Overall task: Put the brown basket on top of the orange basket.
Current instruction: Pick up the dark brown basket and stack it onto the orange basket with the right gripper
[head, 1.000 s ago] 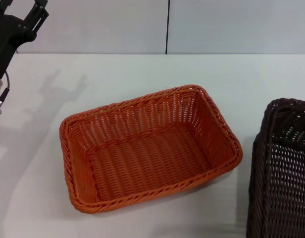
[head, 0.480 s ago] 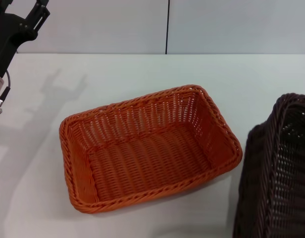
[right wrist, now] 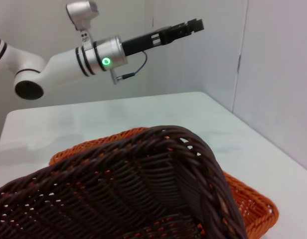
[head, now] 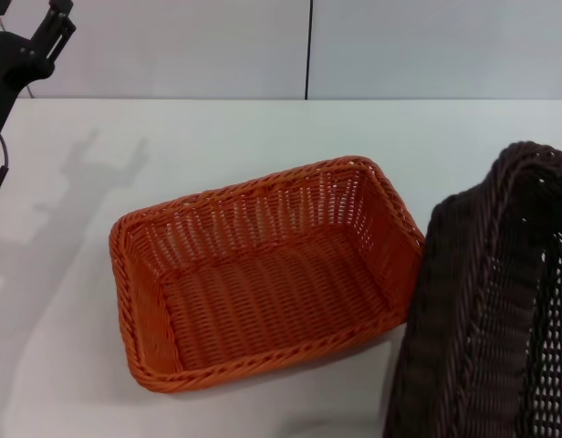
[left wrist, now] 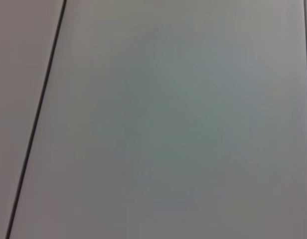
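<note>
The wide white table [head: 263, 128] runs bare from the wall to the near edge, with open room all round the left gripper [head: 57, 23], which hangs high over the far left corner, well apart from both baskets. Below and to the right of that gripper sits the rectangular bright orange woven wicker basket [head: 263, 283], flat on the table, mouth up, its braided rim clear on the far, left and near sides. Past its right end, farthest from the left gripper, the rectangular very dark brown woven wicker basket [head: 482, 310] is tilted steeply, its braided rim raised and its left edge crossing in front of the orange basket's right corner; from the right wrist view its rim [right wrist: 158, 149] arches over the orange weave [right wrist: 253, 204] behind it. The right gripper itself is out of sight, so I cannot tell how it grips. The left gripper's fingers [right wrist: 186, 26] are wide open, holding nothing
</note>
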Motion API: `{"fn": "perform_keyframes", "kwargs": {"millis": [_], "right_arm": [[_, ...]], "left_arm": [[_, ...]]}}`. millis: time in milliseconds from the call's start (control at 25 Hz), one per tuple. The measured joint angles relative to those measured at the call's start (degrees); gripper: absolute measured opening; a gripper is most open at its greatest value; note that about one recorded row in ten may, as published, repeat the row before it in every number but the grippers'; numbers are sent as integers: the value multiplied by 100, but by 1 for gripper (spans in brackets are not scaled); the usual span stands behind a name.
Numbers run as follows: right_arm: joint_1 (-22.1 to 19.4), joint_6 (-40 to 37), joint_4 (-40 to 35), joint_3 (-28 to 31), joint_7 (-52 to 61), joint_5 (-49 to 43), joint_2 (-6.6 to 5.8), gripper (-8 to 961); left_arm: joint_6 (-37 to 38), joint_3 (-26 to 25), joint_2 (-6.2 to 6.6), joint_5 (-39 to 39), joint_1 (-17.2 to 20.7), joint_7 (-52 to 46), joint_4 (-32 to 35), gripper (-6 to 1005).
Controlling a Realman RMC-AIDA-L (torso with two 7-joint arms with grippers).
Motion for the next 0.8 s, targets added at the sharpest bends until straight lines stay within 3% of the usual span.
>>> {"fn": "perform_keyframes", "kwargs": {"millis": [800], "right_arm": [[-129, 149, 193, -40, -192, 529, 74, 159]], "left_arm": [[18, -16, 9, -68, -9, 26, 43, 834]]}}
